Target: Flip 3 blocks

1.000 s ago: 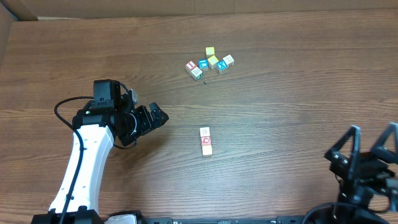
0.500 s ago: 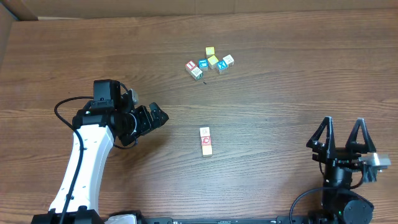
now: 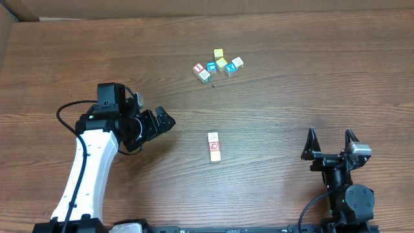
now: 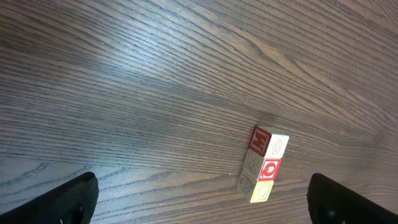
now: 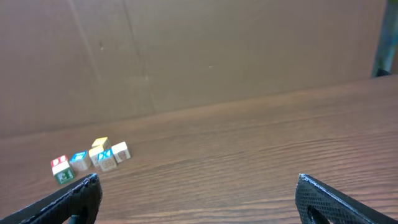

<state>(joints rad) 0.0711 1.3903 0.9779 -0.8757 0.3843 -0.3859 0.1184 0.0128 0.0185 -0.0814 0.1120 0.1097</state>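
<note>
Over the brown wooden table (image 3: 291,77), left: black left gripper (image 3: 162,121) was wide open, held nothing.
Front right: black right gripper (image 3: 330,137) was wide open, held nothing.
Middle: three pale wooden blocks (image 3: 213,147) lay touching in a row.

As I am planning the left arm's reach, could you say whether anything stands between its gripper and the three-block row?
Nothing visible does: only bare table lies between the left gripper and the blocks.
</note>
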